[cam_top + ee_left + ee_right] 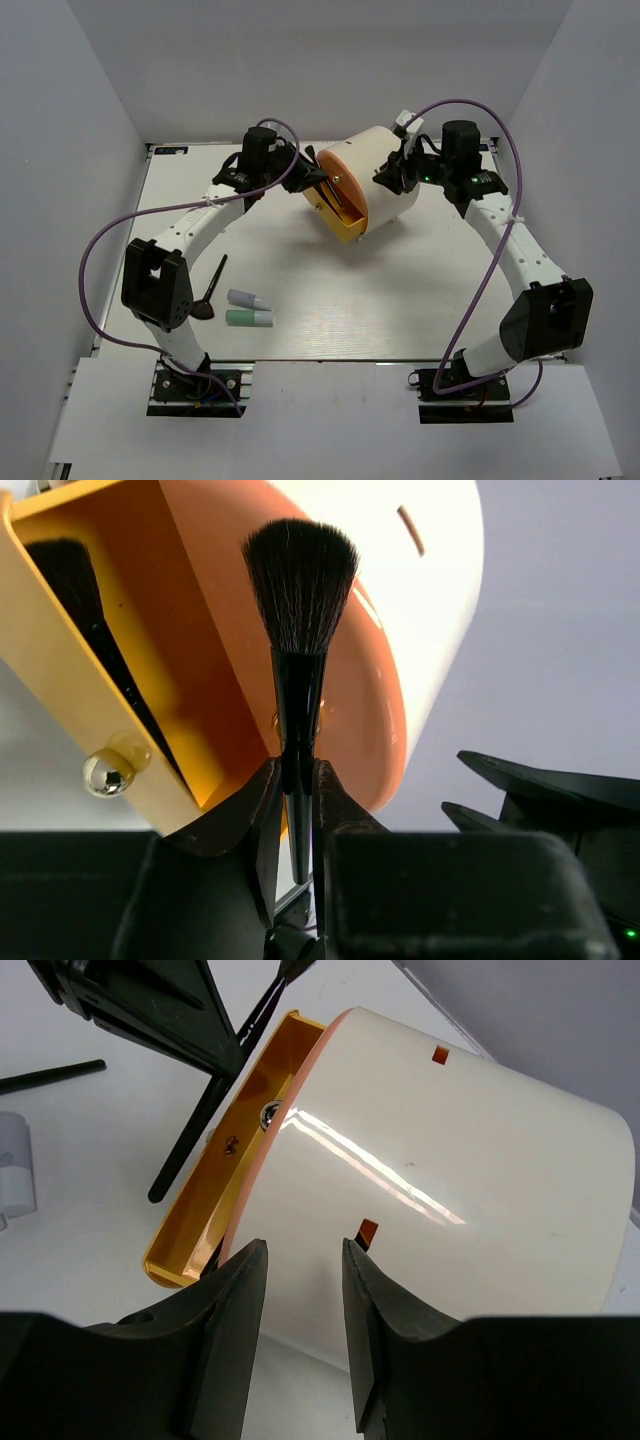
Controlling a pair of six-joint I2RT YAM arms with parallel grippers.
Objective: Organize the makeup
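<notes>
My left gripper [316, 181] [297, 772] is shut on a black-handled makeup brush [299, 590], bristles up, in front of the drum's orange face [365, 680]. The yellow drawer [338, 222] [60, 670] stands open with another black brush [85, 610] inside it. My right gripper [386, 180] [305, 1252] is open near the cream drum's wall [450, 1190]. A third brush [212, 290], a lavender tube [249, 298] and a mint green tube [249, 318] lie on the table at the front left. The lipstick and the gold-black case are out of view.
The big cream drum [385, 160] lies on its side at the back middle, its orange face toward the left arm. The drawer has a round metal knob [107, 774]. Purple cables loop over both arms. Grey walls close in the table at the back and sides.
</notes>
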